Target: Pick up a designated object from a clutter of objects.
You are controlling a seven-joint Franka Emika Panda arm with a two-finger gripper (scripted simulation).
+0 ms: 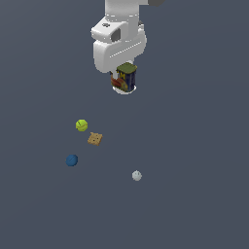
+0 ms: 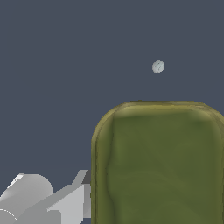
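Your white Franka arm (image 1: 118,41) hangs over the dark grey surface (image 1: 194,146) with the small boxy can, olive-green on top with navy sides and a red and yellow label (image 1: 126,78), sitting right under its wrist. The gripper (image 1: 124,83) is almost wholly hidden behind the can, so you cannot tell for sure whether its jaws are clamped on it, though the can appears to be carried clear of the surface. In the wrist view the can's green top (image 2: 157,164) fills much of the frame, beside a grey gripper part (image 2: 65,201).

Well away from the gripper lie the other items: a yellow-green ball (image 1: 81,125), a tan square tile (image 1: 95,139) just beside it, a blue ball (image 1: 72,160) farther off, and a pale grey ball (image 1: 136,175) lying apart from these.
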